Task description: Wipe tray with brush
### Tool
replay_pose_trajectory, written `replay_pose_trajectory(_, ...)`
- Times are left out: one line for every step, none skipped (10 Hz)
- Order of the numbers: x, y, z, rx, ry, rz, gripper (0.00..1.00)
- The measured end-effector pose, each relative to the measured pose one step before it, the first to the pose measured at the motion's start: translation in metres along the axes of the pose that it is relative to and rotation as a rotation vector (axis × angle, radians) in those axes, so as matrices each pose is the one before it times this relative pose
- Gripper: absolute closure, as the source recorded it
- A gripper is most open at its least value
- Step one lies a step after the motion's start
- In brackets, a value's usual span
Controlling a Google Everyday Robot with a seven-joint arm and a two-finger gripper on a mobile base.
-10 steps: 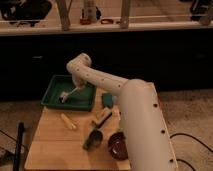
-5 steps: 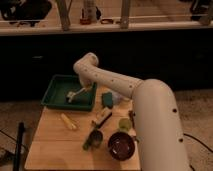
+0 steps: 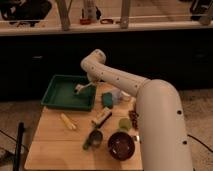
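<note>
The dark green tray [image 3: 57,97] sits at the back left of the wooden table. My arm reaches over from the right, and my gripper [image 3: 83,88] hangs over the tray's right half. A slim pale brush [image 3: 80,89] shows at the gripper, its tip pointing left and down into the tray. The gripper seems to hold the brush by its right end.
On the wooden table [image 3: 50,145]: a yellow corn-like piece [image 3: 68,121], a pale-and-dark bar-shaped object [image 3: 101,117], a small green block [image 3: 107,100], a dark bowl [image 3: 121,145], a green ball [image 3: 124,123] and a dark scoop-like item [image 3: 93,138]. A dark counter runs behind.
The arm has swung to the right and up, carrying the gripper and brush from the tray's middle toward its right half.
</note>
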Motion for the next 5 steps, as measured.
replay_pose_trajectory(-0.01107, -0.00411, 0.00619, -0.00128, -0.01045, -0.00982, 1.00)
replay_pose_trajectory(-0.01700, -0.00260, 0.00610, -0.00722, -0.01985, -0.01921, 1.00)
replay_pose_trajectory(-0.01450, -0.00098, 0.00527, -0.00745, -0.01429, -0.02635, 1.00)
replay_pose_trajectory(-0.02361, 0.00285, 0.00705, -0.01890, -0.02816, -0.04738, 1.00)
replay_pose_trajectory(-0.00919, 0.00247, 0.00267, -0.00788, -0.00688, -0.01982, 1.00)
